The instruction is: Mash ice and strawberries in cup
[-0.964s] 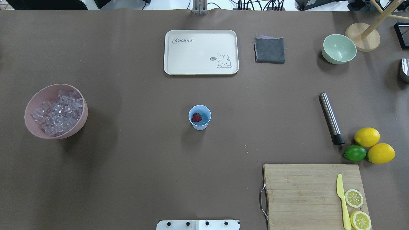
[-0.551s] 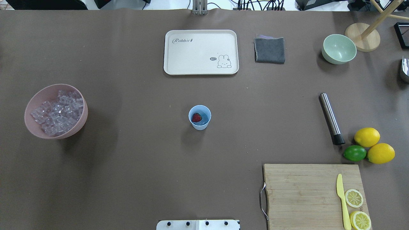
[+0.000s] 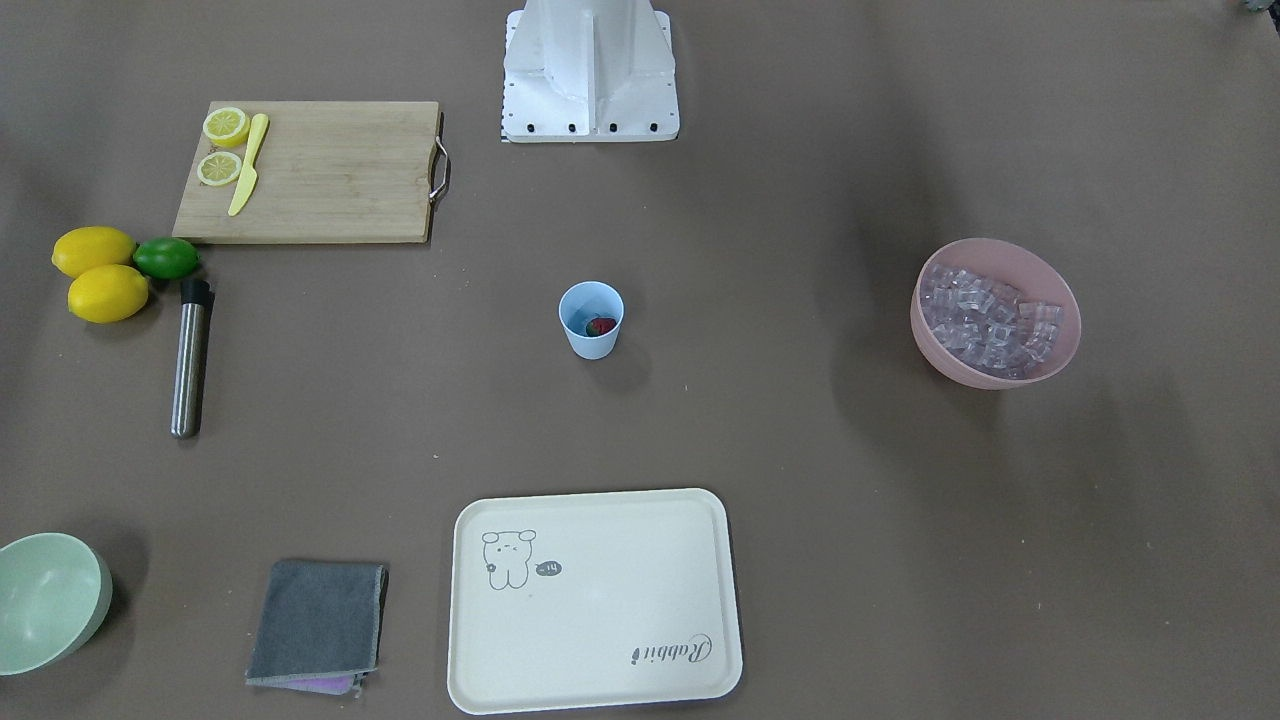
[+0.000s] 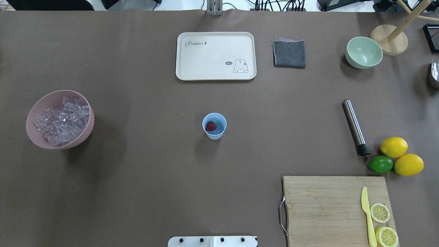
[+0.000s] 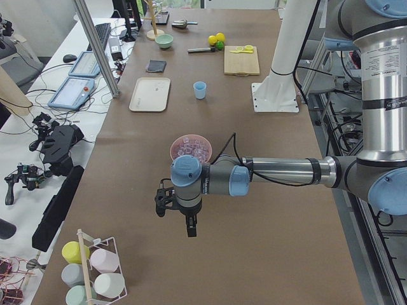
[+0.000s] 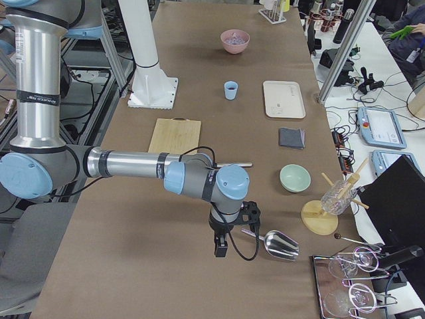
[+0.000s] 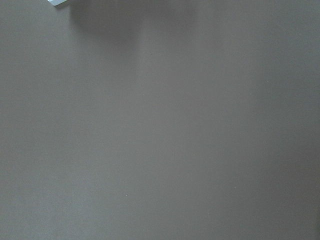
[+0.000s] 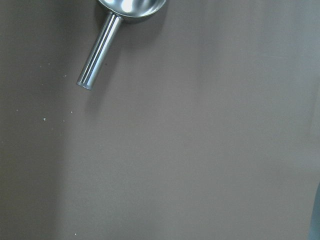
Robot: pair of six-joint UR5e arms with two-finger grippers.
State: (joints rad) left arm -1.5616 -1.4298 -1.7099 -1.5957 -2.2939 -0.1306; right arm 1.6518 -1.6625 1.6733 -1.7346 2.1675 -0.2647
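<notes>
Cup (image 4: 216,136) stands upright on brown table covering (image 4: 144,178).

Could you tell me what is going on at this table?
Nothing is being handled yet. The left claw and the right claw hang over the table's ends, the right one beside a metal scoop. The strawberry sits in the cup mid-table, the ice fills the pink bowl, and the steel muddler lies untouched.

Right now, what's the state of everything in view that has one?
cup: upright, whole strawberry inside
pink bowl: upright, holds ice
green bowl: upright, empty
tray: flat, bare
cloth: folded
muddler: lying on its side
scoop: lying on table
lemons: two whole; two cut halves on board
left gripper: empty; cannot tell if open or closed
right gripper: empty; cannot tell if open or closed
</notes>
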